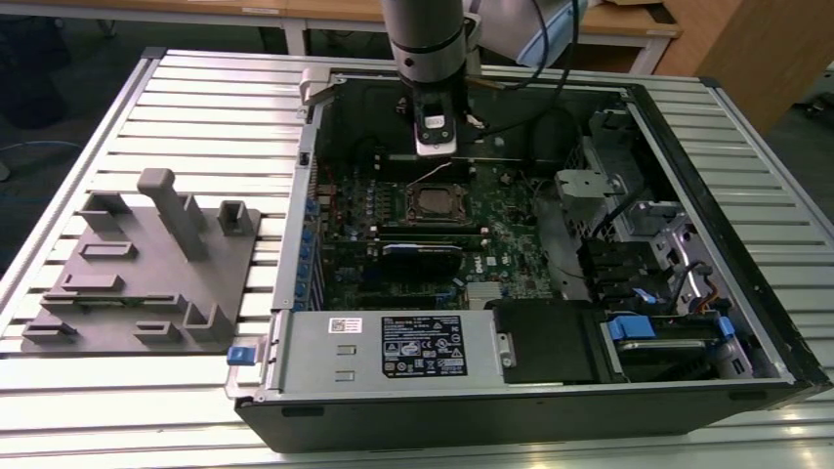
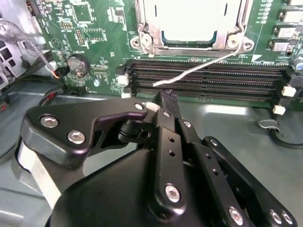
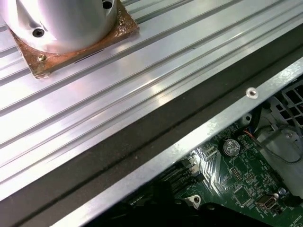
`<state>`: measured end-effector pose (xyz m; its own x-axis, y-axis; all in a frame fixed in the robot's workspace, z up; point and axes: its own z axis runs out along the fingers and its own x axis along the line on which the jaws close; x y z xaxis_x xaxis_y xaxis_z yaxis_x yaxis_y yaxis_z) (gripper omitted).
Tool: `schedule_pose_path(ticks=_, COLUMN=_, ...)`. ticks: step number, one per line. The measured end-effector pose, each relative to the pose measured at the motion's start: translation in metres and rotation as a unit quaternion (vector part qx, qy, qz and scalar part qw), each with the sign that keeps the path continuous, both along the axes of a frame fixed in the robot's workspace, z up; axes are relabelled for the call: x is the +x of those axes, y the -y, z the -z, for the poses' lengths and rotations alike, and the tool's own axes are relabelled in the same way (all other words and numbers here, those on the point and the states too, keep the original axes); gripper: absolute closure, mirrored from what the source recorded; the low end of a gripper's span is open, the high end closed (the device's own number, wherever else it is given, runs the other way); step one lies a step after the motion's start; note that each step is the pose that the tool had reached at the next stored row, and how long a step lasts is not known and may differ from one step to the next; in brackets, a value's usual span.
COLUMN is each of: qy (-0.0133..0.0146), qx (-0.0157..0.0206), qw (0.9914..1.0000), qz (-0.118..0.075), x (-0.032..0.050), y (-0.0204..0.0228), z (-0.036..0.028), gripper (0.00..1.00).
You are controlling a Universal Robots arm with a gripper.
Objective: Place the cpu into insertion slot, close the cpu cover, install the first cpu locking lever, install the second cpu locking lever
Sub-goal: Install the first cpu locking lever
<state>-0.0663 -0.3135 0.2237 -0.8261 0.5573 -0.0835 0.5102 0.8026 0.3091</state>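
Inside the open computer case, on the green motherboard: the cpu, dull silver, seated in the insertion slot. Around it the cpu cover, apparently lying flat over the chip's edges, though hard to confirm from this angle. From one corner of the socket, a thin silvery locking lever slanting across the black memory slots (free end lying over them, toward the fingertips). Just beside that free end, the gripper, black fingers pressed together with nothing between them. In the exterior view, the arm upright over the board, between the socket and the case's far wall. Near the memory slots, a round coin battery. On the ribbed table, at the exterior view's left, a grey fixture block, well apart from the socket.
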Motion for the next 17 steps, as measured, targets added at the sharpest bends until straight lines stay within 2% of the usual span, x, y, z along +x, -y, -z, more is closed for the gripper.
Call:
schedule_pose_path(ticks=6, qy=0.0004, qx=0.0005, qw=1.0, qz=0.0, x=0.0, y=0.0008, z=-0.0059, gripper=0.89)
schedule_pose_path(ticks=12, qy=0.0031, qx=0.0004, qw=1.0, qz=0.0, x=-0.0004, y=0.0076, z=-0.0061, gripper=0.89)
schedule_pose_path(ticks=17, qy=0.0055, qx=0.0004, qw=0.99998, qz=0.0, x=-0.001, y=0.0107, z=-0.0057, gripper=0.89)
